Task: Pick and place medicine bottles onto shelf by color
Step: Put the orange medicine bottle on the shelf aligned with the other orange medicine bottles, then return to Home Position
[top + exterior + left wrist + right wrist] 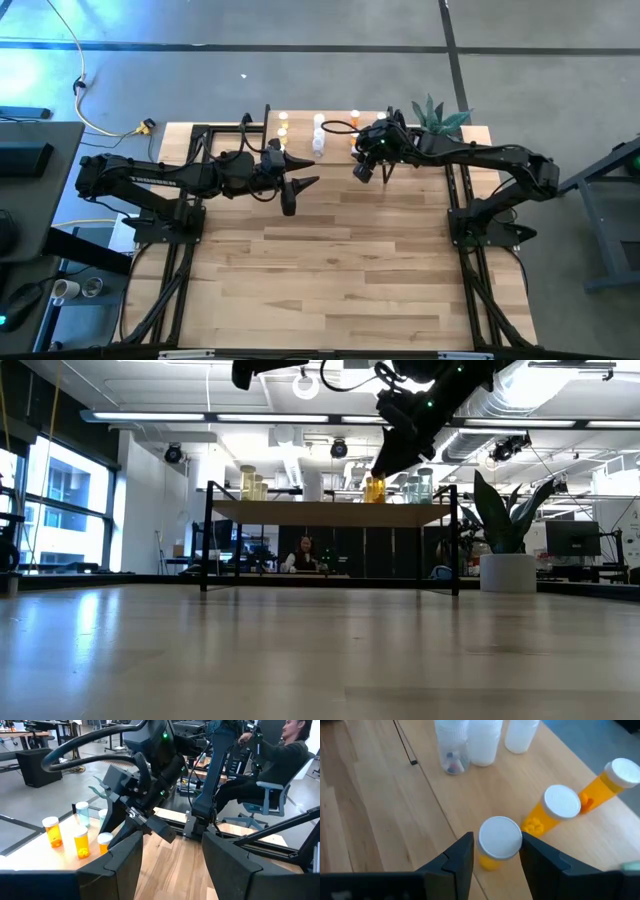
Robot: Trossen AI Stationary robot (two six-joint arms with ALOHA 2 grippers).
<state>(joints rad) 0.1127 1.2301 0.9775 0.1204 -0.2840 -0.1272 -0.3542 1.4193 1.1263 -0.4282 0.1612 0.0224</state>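
The shelf (338, 140) (330, 512) stands at the table's far edge with small medicine bottles upright on it: yellow ones (283, 125), white and clear ones (482, 740), orange ones (557, 807). My right gripper (497, 855) (364, 170) slants down over the shelf's right part. It is open, with one white-capped orange bottle (499, 840) standing on its base between the fingers. My left gripper (172, 865) (300, 186) is open and holds nothing. It hovers level above the table, left of the shelf's middle. My right gripper has its fingers on either side of the orange bottle's white cap (500, 836), coming from above on a slant. A thin gap shows beside one finger (465, 857). Whether the other finger touches the cap, I cannot tell. The bottle stands upright on the shelf.
A potted plant (437, 118) stands right of the shelf. Two more orange bottles (612, 777) stand close beside the right gripper. Black frame rails (180, 260) run along both table sides. A person sits on a chair (280, 765) beyond the table.
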